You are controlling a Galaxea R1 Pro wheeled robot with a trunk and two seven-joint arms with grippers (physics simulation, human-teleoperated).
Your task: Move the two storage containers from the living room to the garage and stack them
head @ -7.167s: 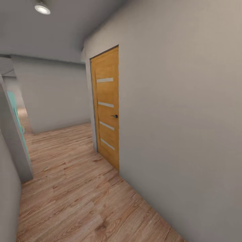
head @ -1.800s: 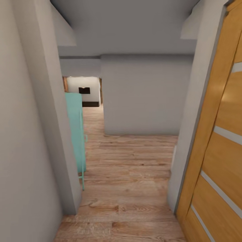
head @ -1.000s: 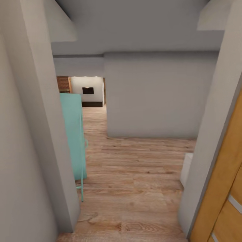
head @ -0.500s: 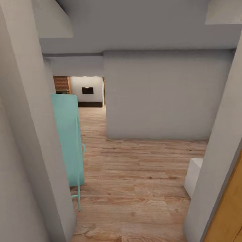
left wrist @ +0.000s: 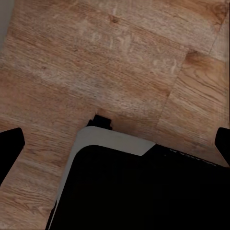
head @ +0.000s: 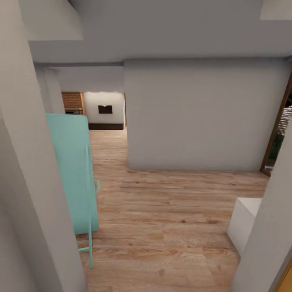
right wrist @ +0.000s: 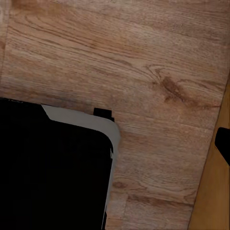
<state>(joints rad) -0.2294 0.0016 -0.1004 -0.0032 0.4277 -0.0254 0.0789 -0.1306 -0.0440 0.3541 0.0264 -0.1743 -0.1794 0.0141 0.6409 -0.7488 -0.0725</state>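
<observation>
Head view is looking down a hallway with a plank floor [head: 170,202]: a mint-green panel [head: 75,170] is leaning by the near wall [head: 28,182], a grey wall [head: 202,117] is blocking ahead, a white box [head: 243,219] sitting right. Beyond, a brick fireplace [head: 72,101] is showing. Whether the jaws are released or clenched, I cannot tell.

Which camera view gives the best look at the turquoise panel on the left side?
The head view: the turquoise panel stands there at the left, beside the grey wall. The left wrist and right wrist views look down at the wood plank floor instead.

Light wood plank floor [head: 170,211] between grey-white plaster walls [head: 194,113]; a turquoise panel [head: 75,170] stands left
</observation>
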